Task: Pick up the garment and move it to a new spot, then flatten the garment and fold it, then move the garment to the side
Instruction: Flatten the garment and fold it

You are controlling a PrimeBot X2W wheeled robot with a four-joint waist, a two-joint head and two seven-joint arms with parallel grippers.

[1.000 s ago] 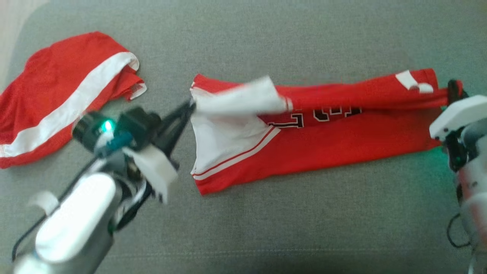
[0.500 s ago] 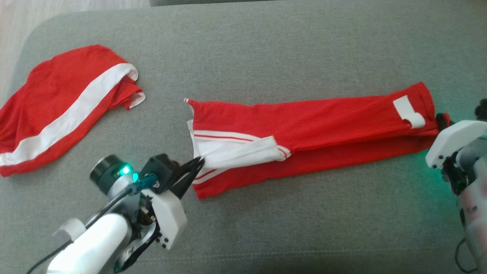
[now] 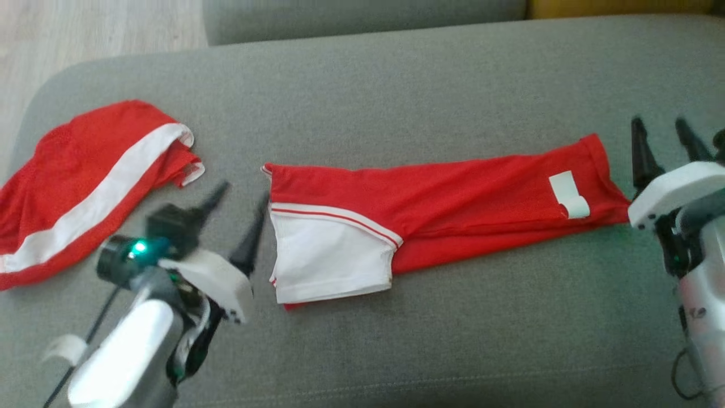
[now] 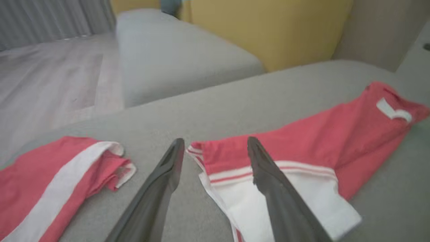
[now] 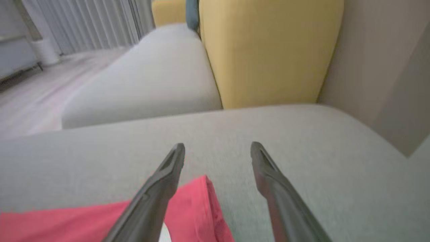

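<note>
The garment (image 3: 464, 198) is a red jersey with white trim, folded into a long band across the grey sofa cushion (image 3: 396, 85). Its white-panelled end (image 3: 328, 255) lies flat at the left, and a white tag (image 3: 569, 195) shows near the right end. My left gripper (image 3: 243, 191) stands open just left of the white end, touching nothing. In the left wrist view the gripper (image 4: 215, 140) has the garment (image 4: 302, 134) lying under and beyond its right finger. My right gripper (image 3: 657, 122) is open beside the garment's right end; its wrist view (image 5: 218, 144) shows a red corner (image 5: 195, 208) below its left finger.
A second red garment with a white stripe (image 3: 85, 181) lies crumpled at the cushion's left end, near the rounded edge. Wooden floor (image 3: 85, 34) lies beyond that edge. Another grey cushion (image 4: 168, 50) and a yellow cushion (image 5: 268, 50) stand behind.
Both grippers have opened and let go of the garment's ends. The white-panelled end now lies flat on the folded band. The left gripper has drawn back leftward; the head view has also shifted.
</note>
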